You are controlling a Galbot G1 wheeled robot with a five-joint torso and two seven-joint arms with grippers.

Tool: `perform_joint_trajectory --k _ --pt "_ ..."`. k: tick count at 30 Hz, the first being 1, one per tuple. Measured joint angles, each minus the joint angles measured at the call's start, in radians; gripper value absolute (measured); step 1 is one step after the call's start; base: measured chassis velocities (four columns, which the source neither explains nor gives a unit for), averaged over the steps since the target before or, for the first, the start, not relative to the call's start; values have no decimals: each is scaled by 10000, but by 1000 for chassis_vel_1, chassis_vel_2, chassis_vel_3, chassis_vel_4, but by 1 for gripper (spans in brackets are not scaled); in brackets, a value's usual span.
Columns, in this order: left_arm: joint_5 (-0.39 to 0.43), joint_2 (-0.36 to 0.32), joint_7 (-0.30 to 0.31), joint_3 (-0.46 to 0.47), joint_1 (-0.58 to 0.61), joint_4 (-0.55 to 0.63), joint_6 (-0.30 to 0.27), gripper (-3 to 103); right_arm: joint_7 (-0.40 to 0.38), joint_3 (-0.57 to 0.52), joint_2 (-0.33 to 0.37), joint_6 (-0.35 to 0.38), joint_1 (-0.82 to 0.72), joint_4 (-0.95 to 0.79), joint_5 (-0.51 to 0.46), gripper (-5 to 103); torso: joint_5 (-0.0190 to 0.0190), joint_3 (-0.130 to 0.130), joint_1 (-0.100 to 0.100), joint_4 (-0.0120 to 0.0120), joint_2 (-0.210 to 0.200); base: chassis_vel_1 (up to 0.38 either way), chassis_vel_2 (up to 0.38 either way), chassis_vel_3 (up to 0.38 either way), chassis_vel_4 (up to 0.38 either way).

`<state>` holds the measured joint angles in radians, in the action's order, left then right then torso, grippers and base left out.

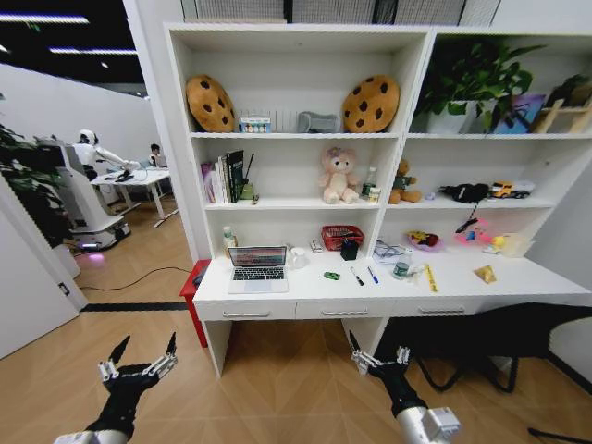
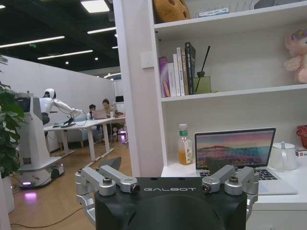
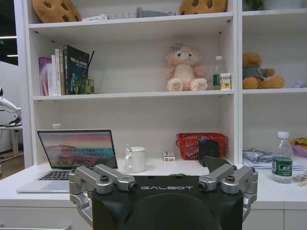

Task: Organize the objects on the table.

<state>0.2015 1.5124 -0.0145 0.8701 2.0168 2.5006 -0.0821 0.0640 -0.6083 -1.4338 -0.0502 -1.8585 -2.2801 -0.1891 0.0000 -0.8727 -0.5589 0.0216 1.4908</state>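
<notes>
1. Both arms are held level above table height, well short of the table. My read: the robot is facing the table from a distance and no grasp has begun.
2. The left hand has its fingers spread wide, holding nothing.
3. The right hand is also spread and empty, in front of the table's middle drawer.
4. The laptop sits lid up toward the table's left end, close to the front edge. It is slim and silver, with the screen lit and facing out, probably left as someone used it.
5. The car is tiny, green and glossy, and sits near the middle of the table, just right of the laptop.
6. The black pen and blue pen are thin sticks lying loose and slanted side by side, right of the car. They look scattered rather than stored.
7. A white ceramic mug stands behind them, and a red mesh basket sits against the back wall.
8. The tabletop is smooth, white and hard, so I judge small items would slide easily.
</notes>
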Motion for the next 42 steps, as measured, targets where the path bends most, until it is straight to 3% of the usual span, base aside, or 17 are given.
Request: perform_joint_trajectory --k 19,42 --pt "-78 138 -63 -95 2 -5 33 99 127 71 -141 -280 -36 154 -155 100 -1 0 2 0 1 -33 38 42 -40" --pt "-86 83 -107 -15 -16 -8 112 99 305 418 -123 -1125 7 381 -228 100 3 -5 -13 -4 -6 -244 252 261 -255"
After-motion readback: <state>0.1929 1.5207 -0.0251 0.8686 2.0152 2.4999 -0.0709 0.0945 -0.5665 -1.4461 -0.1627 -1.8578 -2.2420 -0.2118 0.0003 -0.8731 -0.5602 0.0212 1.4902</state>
